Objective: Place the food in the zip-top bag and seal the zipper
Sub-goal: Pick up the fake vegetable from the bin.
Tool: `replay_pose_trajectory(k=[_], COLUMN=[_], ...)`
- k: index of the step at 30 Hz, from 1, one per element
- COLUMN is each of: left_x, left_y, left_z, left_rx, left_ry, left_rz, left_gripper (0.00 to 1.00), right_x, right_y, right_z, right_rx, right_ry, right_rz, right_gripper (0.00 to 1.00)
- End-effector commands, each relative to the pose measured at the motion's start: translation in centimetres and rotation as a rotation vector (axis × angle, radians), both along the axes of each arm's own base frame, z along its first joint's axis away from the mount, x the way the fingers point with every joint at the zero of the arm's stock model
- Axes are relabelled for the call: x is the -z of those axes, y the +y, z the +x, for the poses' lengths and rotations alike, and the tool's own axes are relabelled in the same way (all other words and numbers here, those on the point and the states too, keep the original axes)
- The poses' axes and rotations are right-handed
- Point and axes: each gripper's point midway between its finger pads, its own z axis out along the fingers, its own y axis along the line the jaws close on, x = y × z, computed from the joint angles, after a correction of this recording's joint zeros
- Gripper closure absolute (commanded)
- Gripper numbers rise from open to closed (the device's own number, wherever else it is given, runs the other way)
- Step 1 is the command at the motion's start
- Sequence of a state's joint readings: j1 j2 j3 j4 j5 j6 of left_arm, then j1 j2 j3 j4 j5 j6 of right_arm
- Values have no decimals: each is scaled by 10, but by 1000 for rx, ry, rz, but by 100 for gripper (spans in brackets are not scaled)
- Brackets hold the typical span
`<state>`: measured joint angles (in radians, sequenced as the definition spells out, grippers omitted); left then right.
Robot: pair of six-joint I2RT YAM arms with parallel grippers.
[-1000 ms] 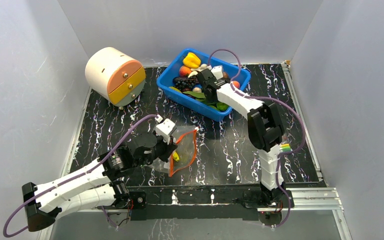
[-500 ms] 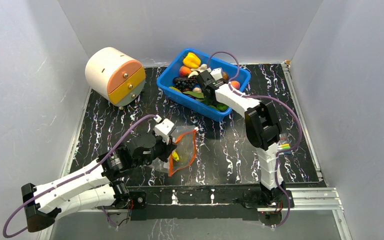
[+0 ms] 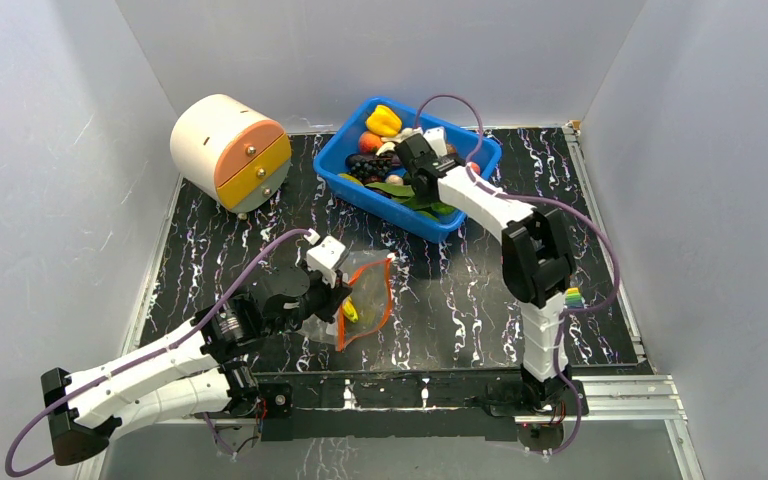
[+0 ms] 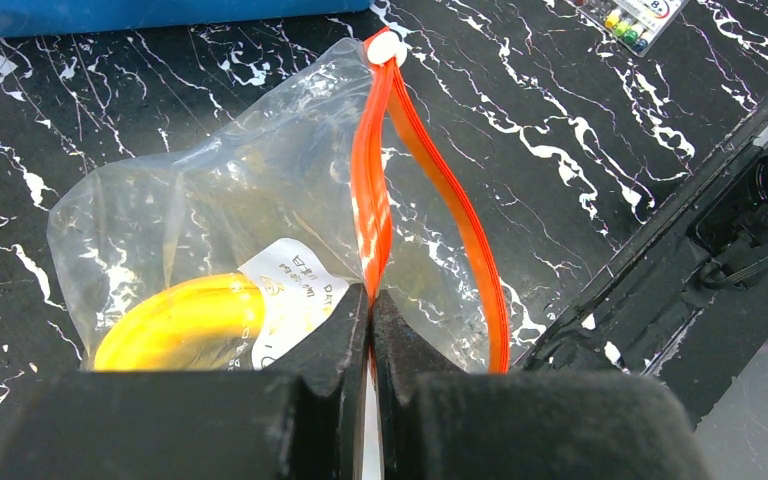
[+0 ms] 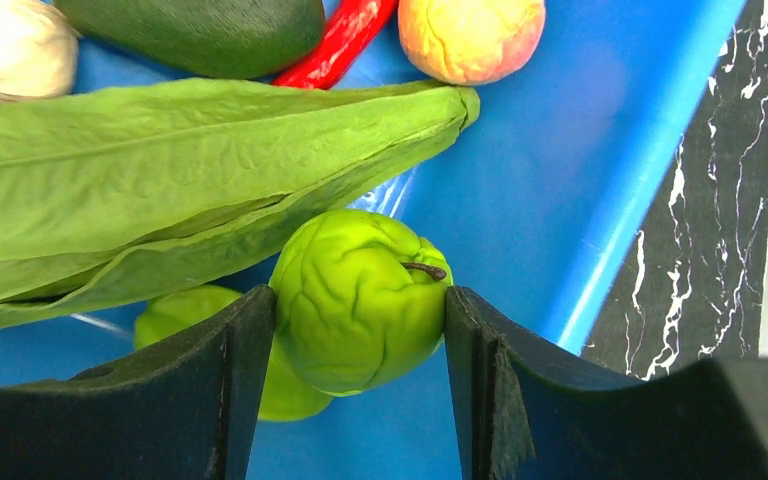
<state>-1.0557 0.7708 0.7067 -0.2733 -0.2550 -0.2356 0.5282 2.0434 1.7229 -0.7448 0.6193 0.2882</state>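
The clear zip-top bag (image 4: 220,200) lies on the black marbled table, its mouth open, with a yellow banana (image 4: 175,320) inside. My left gripper (image 4: 371,295) is shut on one side of the orange-red zipper (image 4: 370,200). In the top view the bag (image 3: 368,285) lies near my left gripper (image 3: 340,302). My right gripper (image 5: 360,300) is down in the blue bin (image 5: 560,180), with both fingers against a wrinkled green chayote (image 5: 355,290). Long green leaves (image 5: 160,170), a red chili (image 5: 340,40) and a peach (image 5: 470,35) lie beside it.
A second green fruit (image 5: 190,320) sits under the chayote. The bin (image 3: 355,155) at the back holds more toy food, including a yellow pepper (image 3: 383,120). A round cream drawer unit (image 3: 228,150) stands at the back left. White walls enclose the table.
My right arm has shifted slightly within the bin, its elbow swinging right. My left gripper has kept hold of the zipper and moved a little.
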Motion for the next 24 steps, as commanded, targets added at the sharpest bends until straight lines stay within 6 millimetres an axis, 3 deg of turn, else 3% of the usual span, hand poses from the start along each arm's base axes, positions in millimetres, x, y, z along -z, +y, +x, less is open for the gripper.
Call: replay_pose_trajectory(k=[1, 9, 15, 24], left_x=[-8, -10, -5, -10], left_y=[4, 6, 4, -6], left_z=[4, 4, 7, 10], left_rx=[-24, -36, -51, -94], left_ry=[-24, -34, -20, 37], left_rz=[-16, -31, -23, -79], left_gripper=[100, 100, 100, 100], right_x=[-58, -90, -127, -143], right_y=[8, 12, 16, 24], right_z=[8, -10, -35, -85], right_rx=[-24, -73, -141, -213], right_ry=[-159, -230, -318, -328], right_rz=[115, 234, 359, 569], right_gripper=[69, 70, 71, 72])
